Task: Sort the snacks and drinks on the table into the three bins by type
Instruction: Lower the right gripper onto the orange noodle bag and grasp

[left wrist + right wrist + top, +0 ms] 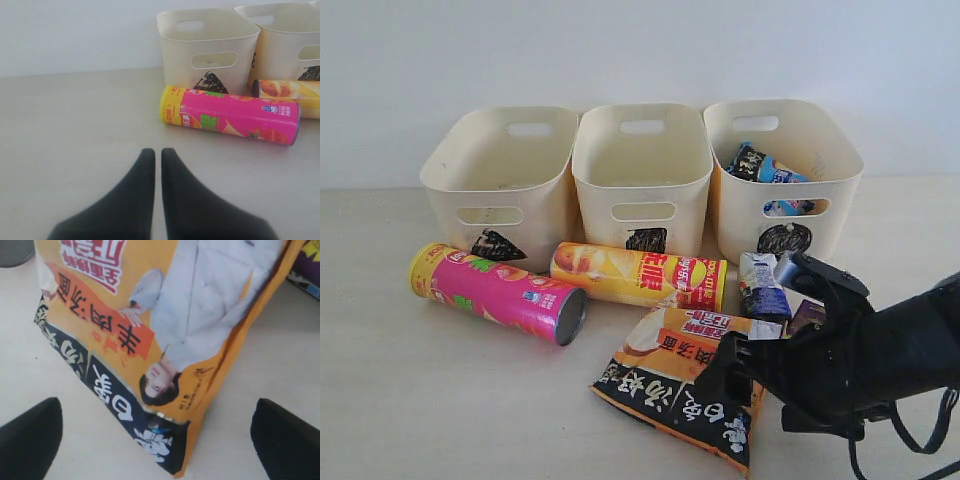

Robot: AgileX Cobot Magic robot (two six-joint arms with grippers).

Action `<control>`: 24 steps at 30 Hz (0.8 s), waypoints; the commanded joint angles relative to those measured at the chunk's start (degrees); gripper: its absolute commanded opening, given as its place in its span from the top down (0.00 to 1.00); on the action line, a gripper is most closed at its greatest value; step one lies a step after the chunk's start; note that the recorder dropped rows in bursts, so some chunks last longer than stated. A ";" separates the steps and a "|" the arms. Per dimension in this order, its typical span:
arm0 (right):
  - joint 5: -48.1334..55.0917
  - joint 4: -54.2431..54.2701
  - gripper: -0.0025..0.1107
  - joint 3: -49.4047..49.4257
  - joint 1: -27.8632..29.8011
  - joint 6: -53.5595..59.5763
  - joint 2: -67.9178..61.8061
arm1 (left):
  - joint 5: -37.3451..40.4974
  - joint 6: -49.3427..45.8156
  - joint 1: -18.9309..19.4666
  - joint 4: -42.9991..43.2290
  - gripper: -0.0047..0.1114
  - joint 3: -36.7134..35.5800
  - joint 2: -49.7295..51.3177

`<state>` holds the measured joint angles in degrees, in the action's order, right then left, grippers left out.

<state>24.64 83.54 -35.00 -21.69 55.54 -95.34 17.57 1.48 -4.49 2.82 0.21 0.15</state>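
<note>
Hanging low over the orange-black bag (665, 375), the right gripper (735, 362) is holding its fingers (30, 440) spread wide, one on each side of the bag's black-printed end (whether either pad is touching the wrapper, I cannot tell). The bag is lying flat on the table (410, 400), towards the front, ahead of the middle and right bins.

The left gripper (156, 152) is showing its two dark fingers pressed together with nothing between them. It is pointing out over bare tabletop, well apart from the magenta tube (230, 115).

That tube is lying on its side in front of the left bin (445, 185), which is bearing a scribbled triangle (495, 245). The yellow-red tube (640, 275) is lying on its side near it, in front of the middle bin (595, 190), the one wearing the black square (646, 240). The right bin (840, 190), marked with the circle (785, 240), is holding the blue-white-black bag (760, 165), which is leaning against its back wall.

Just in front of that bin the dark blue and white carton (762, 285) is sitting on the table. The dark purple carton (807, 317) is lying just beside it, partly hidden behind the right gripper's black body.
</note>
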 commanded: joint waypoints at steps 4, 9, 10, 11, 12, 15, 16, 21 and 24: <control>1.23 8.43 0.17 -2.14 0.05 8.62 -4.67 | 0.09 0.63 -0.13 -0.44 0.93 -0.21 -0.15; 0.88 12.29 0.17 -2.93 0.05 12.60 -7.98 | 0.09 0.63 -0.13 -0.44 0.93 -0.21 -0.15; 1.75 12.91 0.17 -3.57 0.05 13.15 -8.68 | 0.09 0.63 -0.13 -0.44 0.93 -0.21 -0.15; 2.38 13.20 0.17 -4.01 0.05 13.46 -9.09 | 0.09 0.63 -0.13 -0.44 0.93 -0.21 -0.15; 3.04 13.64 0.17 -4.54 -0.05 13.74 -9.54 | 0.09 0.63 -0.13 -0.44 0.93 -0.21 -0.15; 3.65 13.97 0.20 -5.66 -0.05 13.74 -10.77 | 0.09 0.63 -0.13 -0.44 0.93 -0.21 -0.15; 3.54 14.25 0.24 -5.73 -0.05 13.74 -10.93 | 0.09 0.63 -0.13 -0.44 0.93 -0.21 -0.15; 2.38 14.26 0.65 -5.73 -0.05 13.74 -11.17 | 0.09 0.63 -0.13 -0.44 0.93 -0.21 -0.15; 2.49 14.26 0.97 -5.73 -0.05 14.50 -11.17 | 0.09 0.63 -0.13 -0.44 0.93 -0.21 -0.15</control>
<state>28.49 98.63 -41.00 -21.69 68.73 -106.12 17.57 1.48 -4.49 2.82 0.21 0.15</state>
